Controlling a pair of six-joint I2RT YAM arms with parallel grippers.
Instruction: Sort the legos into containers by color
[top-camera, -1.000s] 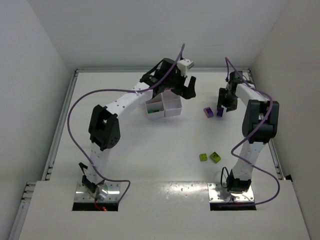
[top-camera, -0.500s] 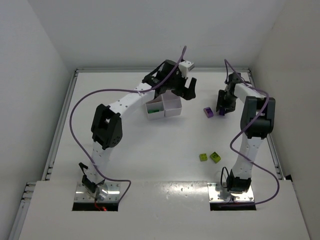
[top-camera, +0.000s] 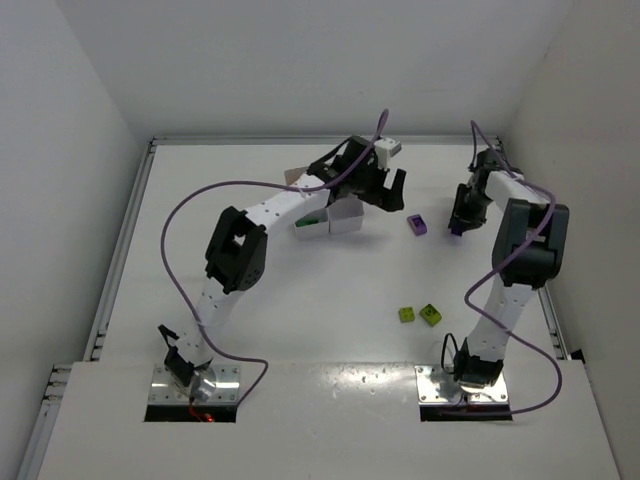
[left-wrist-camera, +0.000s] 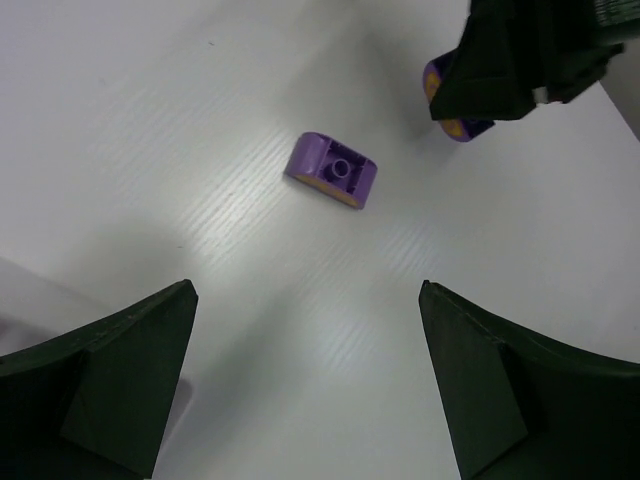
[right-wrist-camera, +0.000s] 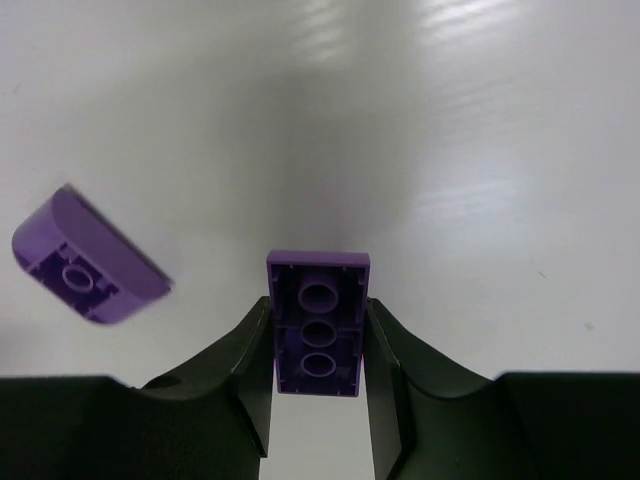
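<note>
- The white tray (top-camera: 345, 218) sits on the counter (top-camera: 300, 290), partly hidden by the left arm (top-camera: 270, 205). A green piece (top-camera: 311, 217) shows in one compartment.
- The left end effector (left-wrist-camera: 305, 295) hangs wide open and empty, just right of the tray.
- A purple brick (left-wrist-camera: 332, 170) lies loose on the counter, right of the tray.
- The right end effector (right-wrist-camera: 318, 330) pinches a second purple brick (right-wrist-camera: 318, 290), farther right of the tray.
- Two lime bricks (top-camera: 408, 314) lie nearer the arm bases, well apart from the tray.
</note>
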